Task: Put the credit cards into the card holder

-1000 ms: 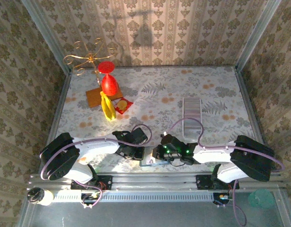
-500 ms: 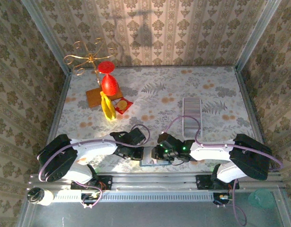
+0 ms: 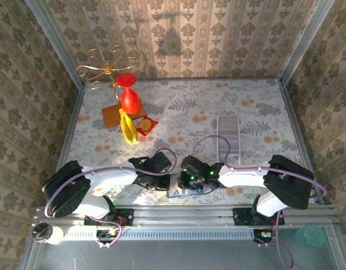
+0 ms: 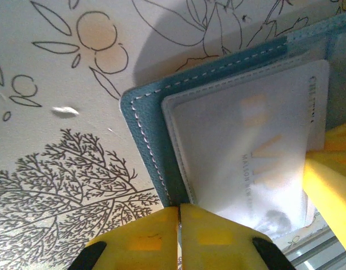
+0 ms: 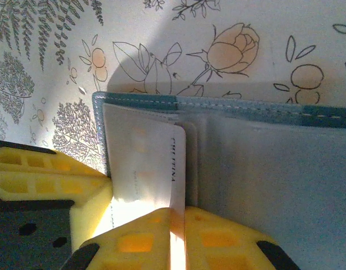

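Floral-printed table (image 3: 263,107) runs under everything, with patterned wallpaper on the walls around it. From above we see the card holder (image 3: 176,193) only as a pale sliver at the table's near edge. The left gripper (image 3: 163,181) is at its left side and the right gripper (image 3: 187,179) at its right, both crowding over it. Our wrist views give what the overhead one hides: the holder lies open, teal with white stitching, and a white credit card (image 5: 142,163) sits partly in its clear pocket. Left jaws are pressed together on the holder's edge. Right jaws are closed thin on the card's edge. Beyond the holder, well apart, stands a red goblet (image 3: 127,95).
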You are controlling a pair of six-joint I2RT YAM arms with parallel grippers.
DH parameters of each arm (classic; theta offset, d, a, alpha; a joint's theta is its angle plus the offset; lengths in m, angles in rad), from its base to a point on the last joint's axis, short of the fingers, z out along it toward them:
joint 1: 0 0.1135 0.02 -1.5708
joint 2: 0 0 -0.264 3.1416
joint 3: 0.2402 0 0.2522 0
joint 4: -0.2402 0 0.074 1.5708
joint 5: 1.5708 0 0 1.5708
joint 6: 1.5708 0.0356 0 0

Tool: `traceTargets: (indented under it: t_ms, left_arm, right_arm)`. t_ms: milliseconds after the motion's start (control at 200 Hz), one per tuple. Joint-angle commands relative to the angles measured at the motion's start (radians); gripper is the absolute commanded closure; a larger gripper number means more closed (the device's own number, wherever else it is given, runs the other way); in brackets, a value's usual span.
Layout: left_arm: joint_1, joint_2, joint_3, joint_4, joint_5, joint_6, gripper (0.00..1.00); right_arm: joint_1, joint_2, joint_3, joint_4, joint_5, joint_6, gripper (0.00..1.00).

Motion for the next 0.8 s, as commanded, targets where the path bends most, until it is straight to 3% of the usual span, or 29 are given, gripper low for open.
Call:
traceTargets:
  t_ms: [0,210,410,795]
  left_arm:
    - [0.0,0.016,-0.038,-0.003,0.036,-0.007,0.92]
    - [0.004,0.011,-0.044,-0.002,0.038,-0.007,0.92]
    - [0.007,0.008,-0.044,0.0,0.038,-0.006,0.92]
    - [0.009,0.007,-0.044,0.0,0.038,-0.006,0.92]
  right_arm:
    - [0.011,-0.006,0.025,-0.033,-0.022,-0.021,0.86]
    - [0.013,-0.152,-0.002,-0.18,0.082,-0.009,0.73]
    - [0.013,-0.242,-0.064,-0.275,0.13,0.048,0.7]
    - [0.014,-0.196,-0.072,-0.296,0.122,0.075,0.61]
